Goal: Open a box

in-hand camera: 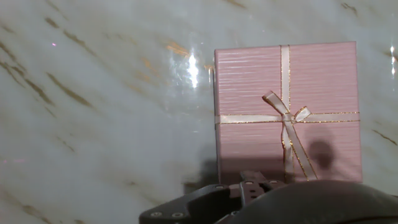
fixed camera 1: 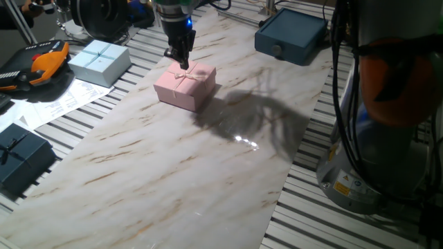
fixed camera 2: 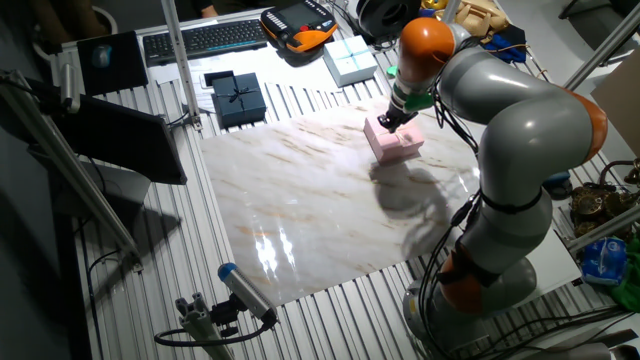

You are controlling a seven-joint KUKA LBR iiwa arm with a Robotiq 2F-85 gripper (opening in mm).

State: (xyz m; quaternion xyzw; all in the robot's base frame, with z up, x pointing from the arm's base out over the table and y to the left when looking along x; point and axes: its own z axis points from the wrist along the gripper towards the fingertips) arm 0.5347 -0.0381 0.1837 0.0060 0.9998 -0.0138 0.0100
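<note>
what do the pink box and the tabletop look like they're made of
Pink box: likely cardboard wrapped in matte, finely ribbed paper, tied with a pale fabric ribbon that seems gold-edged. Tabletop: glossy marble-look slab, white with brown veins and sharp light reflections; real stone or laminate can't be told.

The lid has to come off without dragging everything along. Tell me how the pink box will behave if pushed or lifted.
The pink box looks like thin card, so probably light; a push would likely slide it on the glossy marble table. Its flat, squat shape makes tipping or rolling unlikely. The ribbon bow is floppy, a poor grip. Walls may dent if the tool squeezes hard.
</note>
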